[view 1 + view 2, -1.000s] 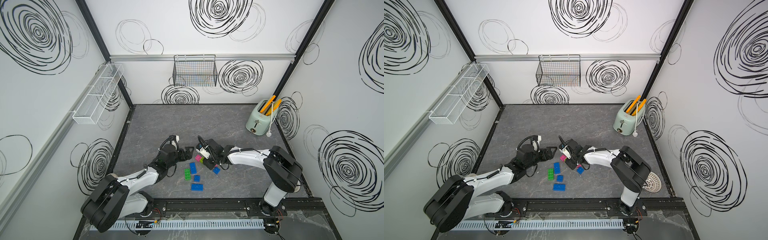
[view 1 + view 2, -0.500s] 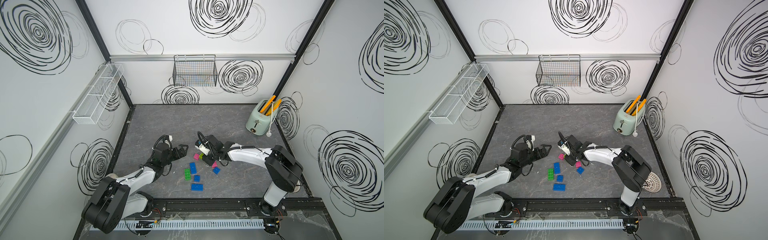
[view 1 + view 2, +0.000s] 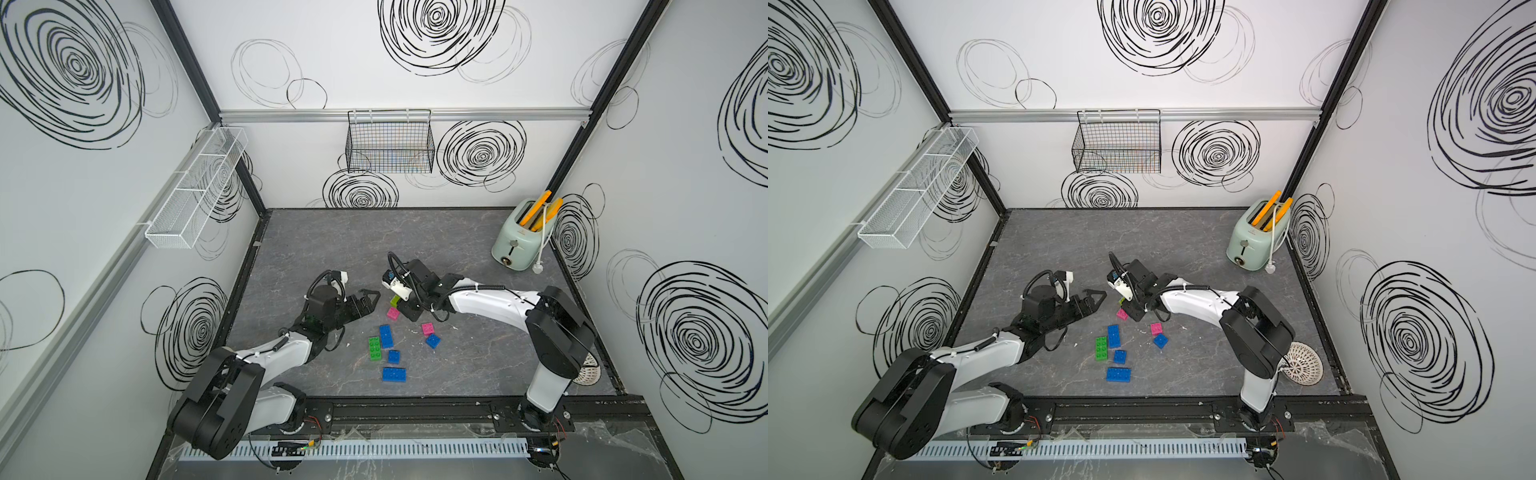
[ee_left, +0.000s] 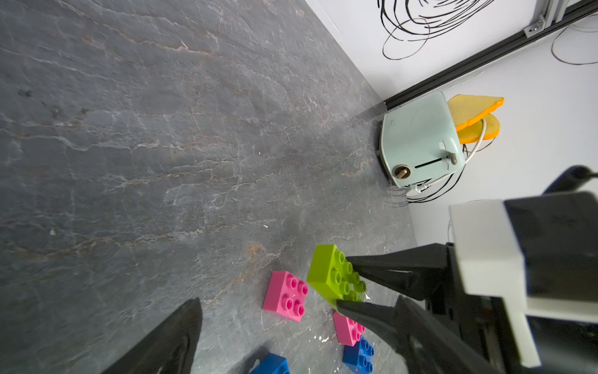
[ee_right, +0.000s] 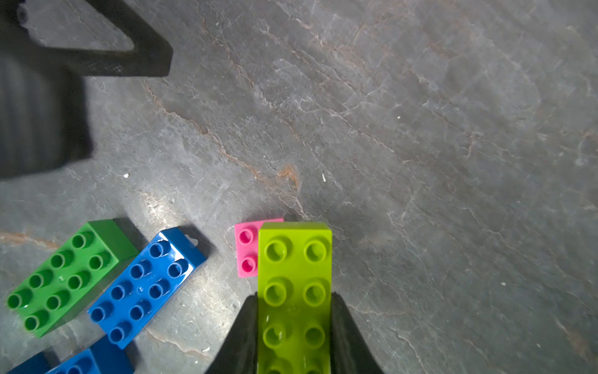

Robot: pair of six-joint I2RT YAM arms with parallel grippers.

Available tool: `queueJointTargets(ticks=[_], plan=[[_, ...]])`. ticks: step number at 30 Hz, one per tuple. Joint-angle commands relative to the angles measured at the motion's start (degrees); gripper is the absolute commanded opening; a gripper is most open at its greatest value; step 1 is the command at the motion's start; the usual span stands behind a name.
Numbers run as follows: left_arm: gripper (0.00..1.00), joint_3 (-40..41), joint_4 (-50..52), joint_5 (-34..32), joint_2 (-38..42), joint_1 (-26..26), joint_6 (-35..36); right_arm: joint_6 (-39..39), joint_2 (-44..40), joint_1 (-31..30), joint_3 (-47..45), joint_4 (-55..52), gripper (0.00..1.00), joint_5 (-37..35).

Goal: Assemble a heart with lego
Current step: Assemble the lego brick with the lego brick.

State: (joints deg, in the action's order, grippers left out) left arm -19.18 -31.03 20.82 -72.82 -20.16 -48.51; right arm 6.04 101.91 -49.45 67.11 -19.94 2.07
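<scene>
My right gripper [image 5: 294, 296] is shut on an oblong lime brick [image 5: 294, 259], held just above the floor; both top views show this lime brick [image 3: 394, 298] [image 3: 1122, 300] under the wrist. A pink square brick [image 3: 392, 313] lies right below it. My left gripper [image 3: 371, 302] stands open and empty a short way left of the lime brick [image 4: 333, 275]. The rest of the lego lies loose: a green oblong [image 3: 375, 348], a blue oblong [image 3: 386, 336], a blue square [image 3: 394, 356], another blue oblong [image 3: 394, 374], a second pink [image 3: 427, 328] and a blue square [image 3: 433, 340]. The heart is out of view.
A mint toaster [image 3: 521, 239] with orange toast stands at the back right corner. A black wire basket [image 3: 390, 143] hangs on the back wall and a white wire shelf [image 3: 195, 193] on the left wall. A white strainer [image 3: 1304, 368] lies front right.
My left arm drew back a little to the left, still open. My right gripper shifted slightly toward the back, still shut, and the pink brick beside the blue square one came fully into sight.
</scene>
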Motion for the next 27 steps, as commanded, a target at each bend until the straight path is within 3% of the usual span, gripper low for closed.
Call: queueJointTargets(ticks=[1,27], plan=[[0.97,0.15,-4.74,2.35,-1.09,0.49,-1.56,2.72,1.30,-0.58,2.04,-2.27,0.22,1.11],[0.98,0.14,-7.51,5.87,-6.09,0.36,-3.08,4.85,7.80,-2.74,8.17,-7.26,0.22,1.37]])
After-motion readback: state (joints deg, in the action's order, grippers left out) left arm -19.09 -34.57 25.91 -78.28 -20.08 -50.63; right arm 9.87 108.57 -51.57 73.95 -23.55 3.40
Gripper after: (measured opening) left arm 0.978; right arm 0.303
